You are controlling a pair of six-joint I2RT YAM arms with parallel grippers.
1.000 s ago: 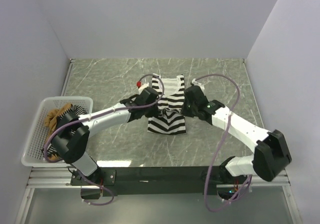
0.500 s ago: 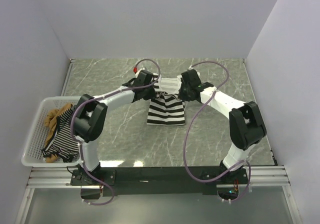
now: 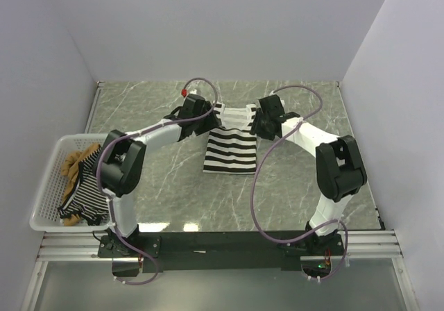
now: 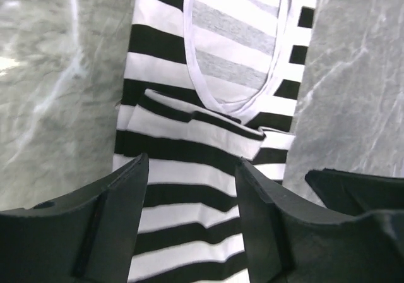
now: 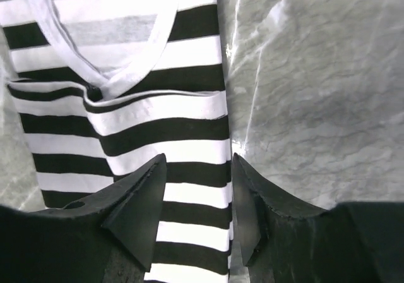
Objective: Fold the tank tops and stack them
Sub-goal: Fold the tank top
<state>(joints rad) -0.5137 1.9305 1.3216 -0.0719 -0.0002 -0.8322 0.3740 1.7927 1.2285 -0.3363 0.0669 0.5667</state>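
While both arms reach out over the table (image 3: 159,186), the wide-striped tank top (image 3: 231,148) lies flat mid-table between them, neck toward the far wall. A layer of its own cloth is doubled up over the body, and that layer's edge sits just below the scooped neckline. The left gripper (image 4: 189,169) hangs over the top's left shoulder area with its jaws spread wide and nothing clamped between them, only cloth seen below. The right gripper (image 5: 197,163) is over the right edge near the other shoulder, jaws also parted, gripping nothing. Can't tell if any fingertip touches the fabric. The other two tops — the tan-brown tank top (image 3: 73,164) and the thin-striped tank top (image 3: 87,196) — sit bunched in the white mesh basket (image 3: 46,186) at the table's left near side, well apart from both grippers.
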